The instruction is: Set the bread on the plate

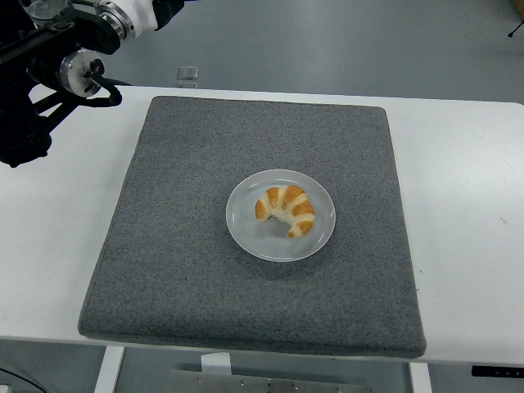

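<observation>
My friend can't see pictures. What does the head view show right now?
A croissant lies on a small white plate in the middle of a grey mat on a white table. A black robot arm shows at the top left corner, away from the plate; its hand is partly out of the picture.
</observation>
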